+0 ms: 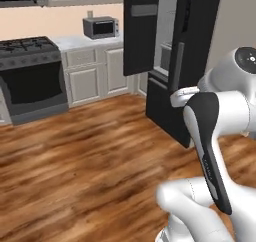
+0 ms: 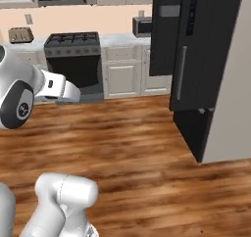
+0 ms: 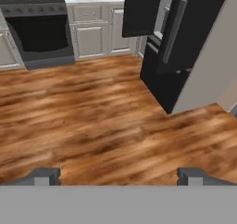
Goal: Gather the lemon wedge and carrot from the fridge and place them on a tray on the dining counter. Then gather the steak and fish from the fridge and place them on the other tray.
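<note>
The tall black fridge stands ahead to the right across the wood floor. Its left door is swung open and its right door, with a long grey handle, is open too. Through the gap only a pale strip of the inside shows. The lemon wedge, carrot, steak, fish, trays and dining counter are out of view. My gripper hangs well short of the fridge, open, with only floor between its fingertips.
A black-fronted oven range stands at the back left between beige cabinets. A microwave sits on the worktop beside the fridge and a toaster further left. Wood floor stretches to the fridge.
</note>
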